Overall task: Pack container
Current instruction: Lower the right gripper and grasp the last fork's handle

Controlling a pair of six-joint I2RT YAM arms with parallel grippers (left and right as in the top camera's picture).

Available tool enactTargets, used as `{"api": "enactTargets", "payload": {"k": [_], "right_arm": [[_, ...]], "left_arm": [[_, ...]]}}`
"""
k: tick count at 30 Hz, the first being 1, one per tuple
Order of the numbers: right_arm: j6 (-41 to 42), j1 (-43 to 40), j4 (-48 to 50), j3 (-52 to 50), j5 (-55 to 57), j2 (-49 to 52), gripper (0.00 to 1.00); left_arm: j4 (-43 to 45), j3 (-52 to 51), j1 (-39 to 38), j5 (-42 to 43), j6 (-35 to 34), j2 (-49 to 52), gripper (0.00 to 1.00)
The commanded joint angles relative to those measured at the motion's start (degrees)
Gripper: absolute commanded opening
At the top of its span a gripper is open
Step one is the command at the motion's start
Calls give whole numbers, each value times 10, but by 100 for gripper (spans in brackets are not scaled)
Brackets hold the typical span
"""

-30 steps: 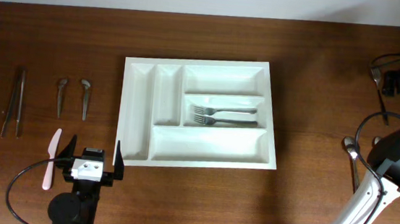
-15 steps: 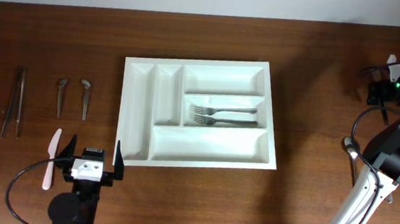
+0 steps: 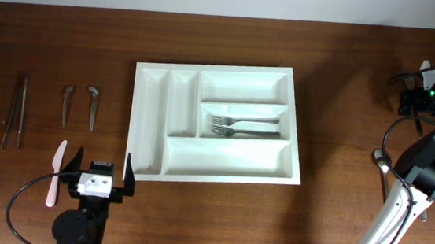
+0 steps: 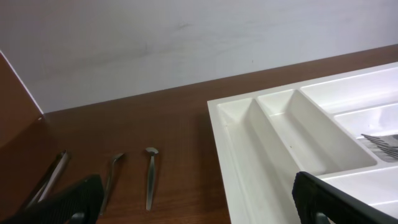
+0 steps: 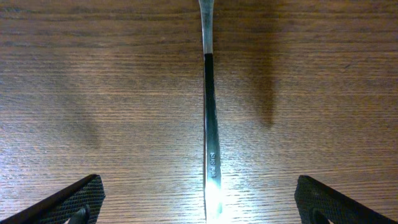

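Tray (image 3: 226,159) sits mid table (image 3: 350,54), forks (image 3: 241,125) in its middle slot. Only the right wrist cam shows a handle (image 5: 209,112) lying loose between the right gripper's (image 5: 202,208) wide-open fingers. Left gripper (image 3: 104,158) is by the tray's corner, wide open too, empty.

Overhead straight down, left wrist low toward container (image 4: 221,143) (shared), right wrist close over table (image 5: 93,93).

Robot lab bench, not a home kitchen. Two robot arms, left arm (image 3: 74,228) and right arm (image 3: 395,220), sit at a bare wooden table (image 3: 347,86). A loose black cable (image 3: 17,199) loops off the left one, and a green status light (image 3: 432,93) is lit on the right. Blank white wall (image 4: 186,37) behind. Props are staged: spoons (image 3: 67,102) in a neat spaced row, cutlery tray (image 3: 230,161) squared up mid-table.
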Motion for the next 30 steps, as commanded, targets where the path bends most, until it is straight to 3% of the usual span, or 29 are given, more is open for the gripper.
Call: {"api": "enactTargets", "payload": {"k": [1, 30], "right_arm": [[-4, 2, -1, -3, -1, 17, 99], [-5, -9, -15, -29, -30, 40, 99]], "left_arm": [[0, -3, 2, -4, 9, -4, 99], [0, -3, 2, -4, 9, -4, 99]]}}
